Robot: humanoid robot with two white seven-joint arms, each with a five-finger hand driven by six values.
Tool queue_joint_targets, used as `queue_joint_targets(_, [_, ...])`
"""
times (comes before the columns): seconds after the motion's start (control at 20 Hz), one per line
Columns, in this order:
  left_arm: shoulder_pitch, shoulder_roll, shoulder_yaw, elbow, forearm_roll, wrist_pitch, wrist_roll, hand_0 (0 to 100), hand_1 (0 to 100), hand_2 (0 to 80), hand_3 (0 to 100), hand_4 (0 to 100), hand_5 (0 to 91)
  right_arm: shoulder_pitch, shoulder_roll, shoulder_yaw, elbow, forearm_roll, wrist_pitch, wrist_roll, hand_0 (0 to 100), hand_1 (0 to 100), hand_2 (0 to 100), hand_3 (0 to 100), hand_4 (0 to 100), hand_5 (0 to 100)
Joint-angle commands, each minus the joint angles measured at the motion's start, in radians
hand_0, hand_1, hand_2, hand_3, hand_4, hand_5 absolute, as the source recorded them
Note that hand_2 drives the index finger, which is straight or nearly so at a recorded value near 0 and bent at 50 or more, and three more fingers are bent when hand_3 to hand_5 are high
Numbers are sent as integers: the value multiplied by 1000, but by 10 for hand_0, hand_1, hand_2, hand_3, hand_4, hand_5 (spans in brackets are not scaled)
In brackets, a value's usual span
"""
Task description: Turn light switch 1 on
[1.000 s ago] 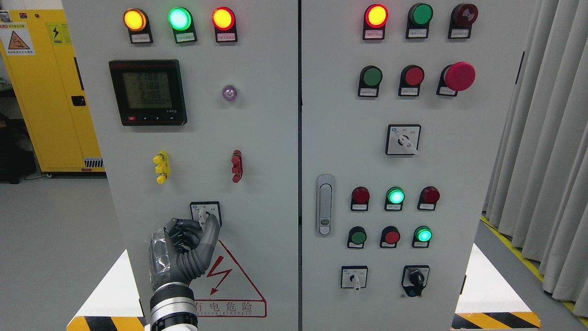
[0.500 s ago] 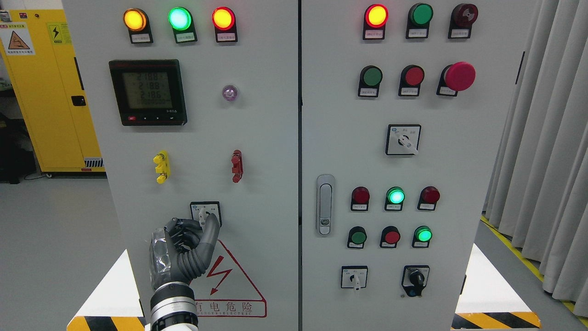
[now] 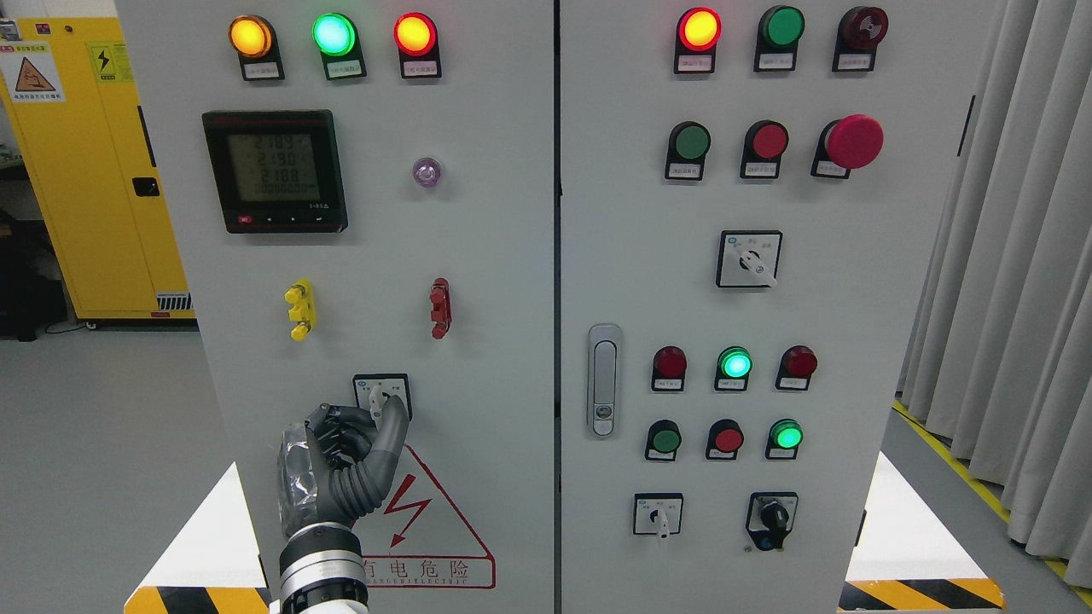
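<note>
- The left hand (image 3: 341, 465) rises from the bottom edge against the left door of the grey cabinet (image 3: 478, 273), its arm coming in at the lower left.
- Its fingers (image 3: 334, 431) are curled narrow, and the thumb and fingertips pinch the white lever of the rotary switch (image 3: 381, 396) just above the hand (the lower half of the switch plate is hidden behind the thumb).
- Just right of and below the hand is the red warning triangle (image 3: 426, 512) with a lightning bolt, the palm overlapping its left edge.
- Up and left of the hand sits a yellow terminal (image 3: 299, 309); up and right, a red terminal (image 3: 439, 308).
- Well above the hand is the black digital meter (image 3: 275, 170), and higher still three lit lamps: amber (image 3: 250, 36), green (image 3: 333, 34) and red (image 3: 415, 34).
- Right of the hand, across the door seam, is the silver door handle (image 3: 604, 379).
- Far to the right of the hand, on the other door, are more lamps, buttons and a red mushroom button (image 3: 853, 141).
</note>
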Motion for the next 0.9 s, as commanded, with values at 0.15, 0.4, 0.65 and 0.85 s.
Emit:
queue_joint_targets(0.15, [0, 0, 0, 1, 0, -3, -1, 239, 616, 643, 931, 905, 841, 0, 0, 0, 0, -29, 1, -1, 0, 500, 40, 0, 0, 0])
queue_joint_targets(0.4, [1, 0, 0, 5, 0, -3, -1, 241, 603, 644, 932, 905, 841, 0, 0, 0, 0, -29, 1, 1, 0, 500, 40, 0, 0, 0])
queue_joint_targets(0.65, [0, 0, 0, 11, 0, -1, -1, 299, 594, 645, 932, 906, 842, 0, 0, 0, 0, -29, 1, 1, 0, 500, 40, 0, 0, 0])
queue_joint_targets(0.85, [-2, 0, -2, 14, 0, -3, -1, 340, 594, 644, 933, 907, 842, 0, 0, 0, 0, -29, 1, -1, 0, 500, 40, 0, 0, 0])
